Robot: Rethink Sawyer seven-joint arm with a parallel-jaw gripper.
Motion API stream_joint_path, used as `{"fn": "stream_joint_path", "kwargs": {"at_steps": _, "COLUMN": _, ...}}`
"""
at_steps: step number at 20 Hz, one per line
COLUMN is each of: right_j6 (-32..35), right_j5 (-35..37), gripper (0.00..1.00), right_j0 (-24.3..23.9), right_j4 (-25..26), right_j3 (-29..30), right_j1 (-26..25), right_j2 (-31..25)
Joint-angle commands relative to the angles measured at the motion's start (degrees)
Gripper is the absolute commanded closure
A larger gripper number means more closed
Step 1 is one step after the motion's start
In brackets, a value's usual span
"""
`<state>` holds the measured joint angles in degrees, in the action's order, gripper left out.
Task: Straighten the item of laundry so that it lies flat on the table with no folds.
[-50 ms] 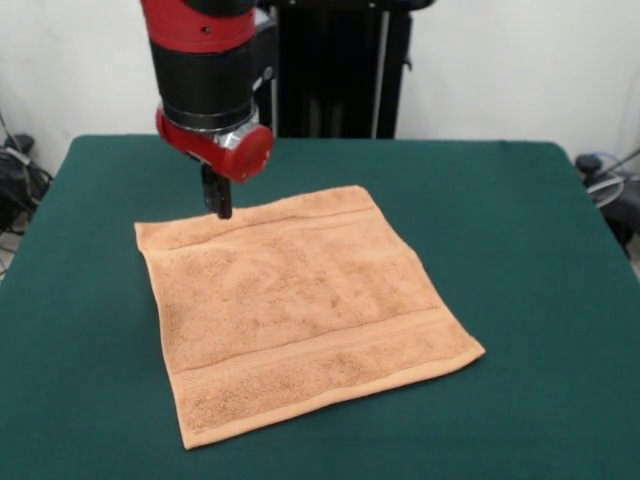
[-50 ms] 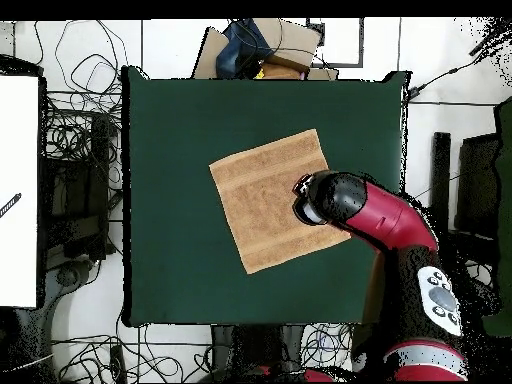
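Towel (image 1: 300,310) spread flat mid-counter (image 1: 540,260), rotated askew, no visible folds. Pincer (image 1: 218,204) above towel's far edge; open or closed: cannot tell.

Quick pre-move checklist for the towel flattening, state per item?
1. Towel flat with no folds: ok, it lies spread out and all four corners show in the front view.
2. Towel fully on the table: ok, green top shows on every side of it.
3. End effector position: ok, at the towel's edge nearest the robot, partway along it.
4. End effector open or shut: cannot tell, its tips look like one dark shape.
5. End effector touching the towel or just above it: neither, it is well above.
6. Towel square with the table edges: not ok, the overhead view shows it rotated.
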<state>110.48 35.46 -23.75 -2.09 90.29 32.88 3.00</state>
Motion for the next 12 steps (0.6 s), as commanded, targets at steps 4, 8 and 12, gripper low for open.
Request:
{"fn": "stream_joint_path", "kwargs": {"at_steps": 4, "right_j6": -1.6, "right_j5": 0.5, "gripper": 1.0, "right_j0": -2.7, "right_j4": 5.6, "right_j3": -3.6, "right_j1": -6.7, "right_j2": -2.5}}
{"fn": "stream_joint_path", "kwargs": {"at_steps": 8, "right_j6": 0.5, "right_j5": 0.9, "gripper": 1.0, "right_j0": -2.0, "right_j4": 6.1, "right_j3": -4.5, "right_j1": -7.4, "right_j2": -1.5}}
{"fn": "stream_joint_path", "kwargs": {"at_steps": 12, "right_j6": -0.4, "right_j5": 2.4, "gripper": 1.0, "right_j0": -1.7, "right_j4": 7.5, "right_j3": -8.3, "right_j1": -8.3, "right_j2": -1.5}}
